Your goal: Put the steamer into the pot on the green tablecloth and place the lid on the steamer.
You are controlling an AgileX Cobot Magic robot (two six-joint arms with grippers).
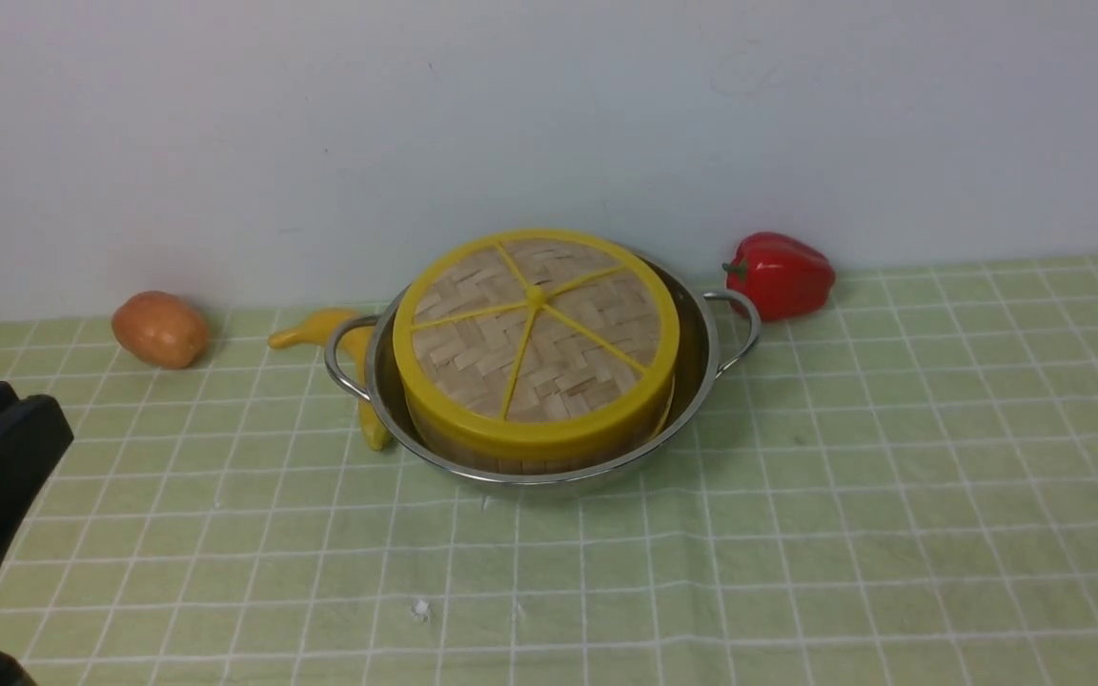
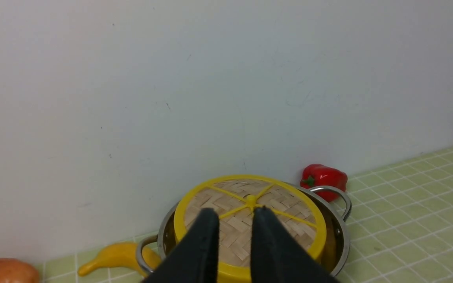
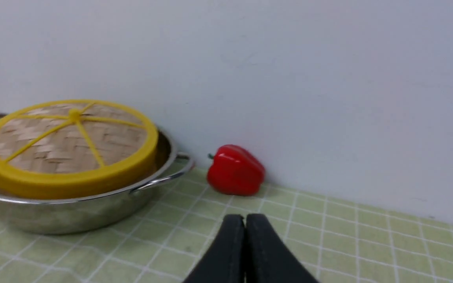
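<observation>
The steel pot (image 1: 701,354) stands on the green tablecloth (image 1: 797,534) near the back wall. Inside it sits the steamer (image 1: 530,465), of which only a strip of wooden side shows; its contents are hidden. The woven lid (image 1: 535,329) with yellow rim and spokes lies flat on top of the steamer. My left gripper (image 1: 10,410) hangs at the near left, well away from the pot. In the left wrist view this gripper (image 2: 236,212) is open, with the lid (image 2: 250,212) showing through the gap. My right gripper (image 3: 245,217) is shut on nothing, to the right of the pot (image 3: 73,214).
A red pepper (image 1: 782,274) lies against the wall just right of the pot. A yellow banana (image 1: 320,327) rests against the pot's left handle. An orange-brown potato (image 1: 160,329) sits further left. The wall rises right behind them.
</observation>
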